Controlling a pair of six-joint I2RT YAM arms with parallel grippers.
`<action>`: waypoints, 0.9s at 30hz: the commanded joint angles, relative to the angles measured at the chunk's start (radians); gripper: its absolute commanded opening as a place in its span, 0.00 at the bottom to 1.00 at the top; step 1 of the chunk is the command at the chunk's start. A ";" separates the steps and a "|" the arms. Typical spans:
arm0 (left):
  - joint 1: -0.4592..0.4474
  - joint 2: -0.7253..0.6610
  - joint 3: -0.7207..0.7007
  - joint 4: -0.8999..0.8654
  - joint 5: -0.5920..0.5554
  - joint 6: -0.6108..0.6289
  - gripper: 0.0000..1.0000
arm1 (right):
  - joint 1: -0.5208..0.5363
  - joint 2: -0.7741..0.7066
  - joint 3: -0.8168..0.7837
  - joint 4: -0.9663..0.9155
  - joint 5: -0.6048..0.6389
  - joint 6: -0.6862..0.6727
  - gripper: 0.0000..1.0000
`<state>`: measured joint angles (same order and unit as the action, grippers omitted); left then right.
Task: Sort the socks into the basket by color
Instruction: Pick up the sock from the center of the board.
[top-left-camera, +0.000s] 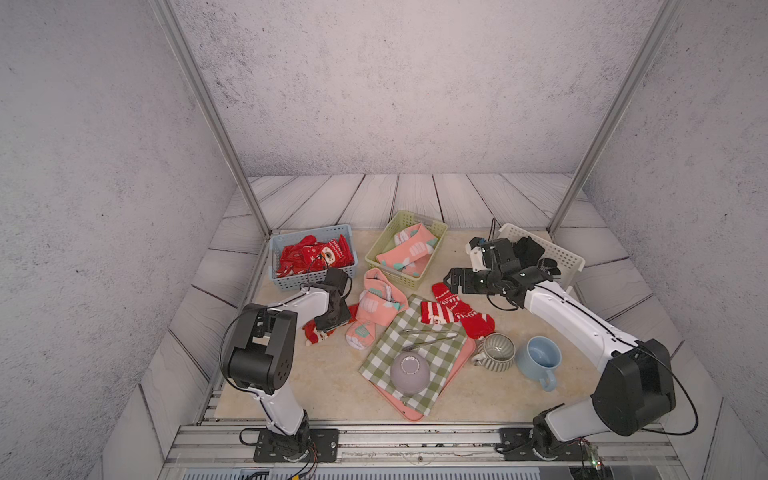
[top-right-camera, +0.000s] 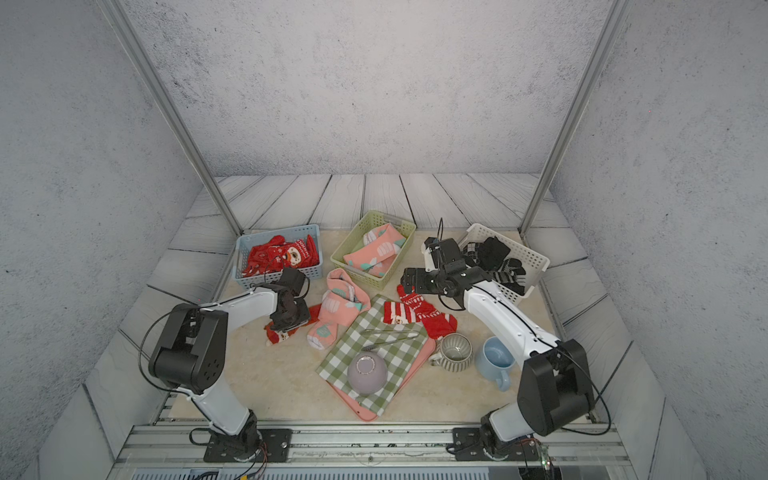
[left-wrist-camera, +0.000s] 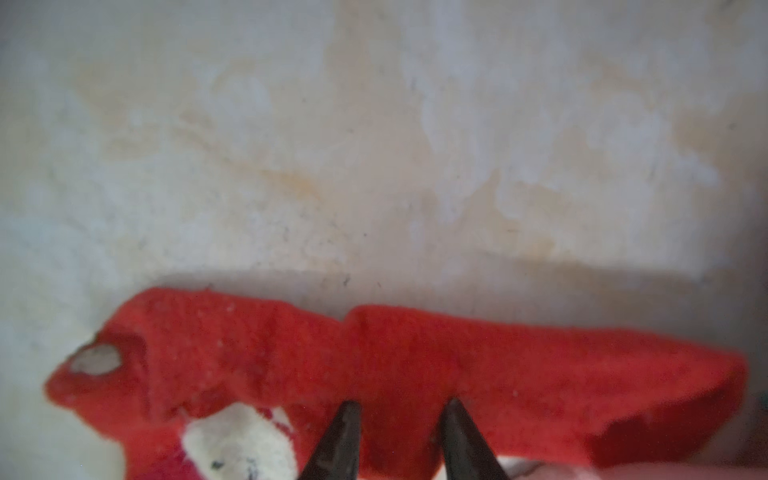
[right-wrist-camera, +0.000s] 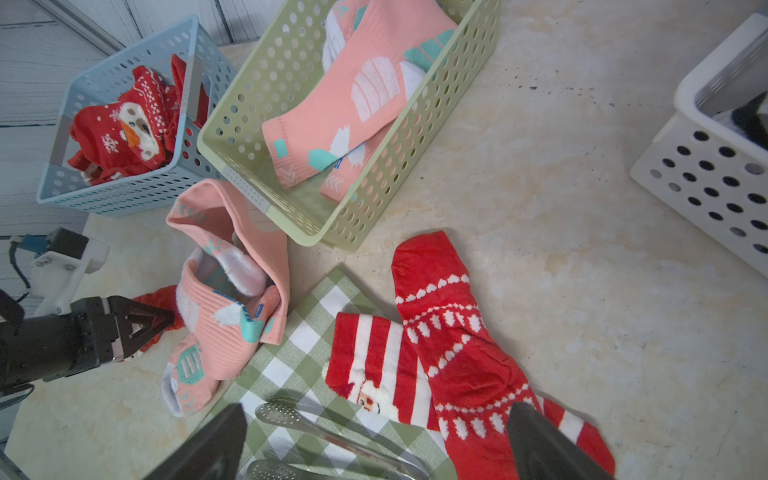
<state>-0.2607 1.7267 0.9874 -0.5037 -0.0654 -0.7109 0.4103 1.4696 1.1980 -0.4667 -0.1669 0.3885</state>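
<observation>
**Red sock, mid-fold pinch**

On the tabletop (top-left-camera: 316, 386), near the blue basket (top-left-camera: 291, 282), lies a red sock (left-wrist-camera: 249, 345). It's soft, light and floppy, so I grab a bunched fold. My left tool (left-wrist-camera: 402, 403) looks to be closing on it, though the view is blurry. My right tool (right-wrist-camera: 376, 419) is spread wide and empty.

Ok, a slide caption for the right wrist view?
Open right hand hovers over two red Christmas socks, near the green basket holding pink socks.

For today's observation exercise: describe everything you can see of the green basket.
The green basket is a pale green rectangular tub, plastic by its look, its walls full of round holes. It stands upright on the table between the blue basket and the white basket. Pink socks lie inside; a loose pink sock seems to touch one corner.
</observation>
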 joint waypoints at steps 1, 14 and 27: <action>0.005 -0.018 -0.031 -0.011 0.001 -0.009 0.19 | 0.003 -0.016 -0.016 0.002 -0.019 -0.009 0.99; 0.004 -0.235 -0.037 -0.105 0.001 0.029 0.00 | 0.005 -0.017 -0.020 0.013 -0.057 -0.004 0.99; 0.003 -0.441 0.032 -0.176 0.007 0.080 0.00 | 0.033 -0.013 -0.010 0.015 -0.078 -0.002 0.99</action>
<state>-0.2592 1.3293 0.9737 -0.6468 -0.0555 -0.6594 0.4313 1.4696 1.1835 -0.4522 -0.2268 0.3889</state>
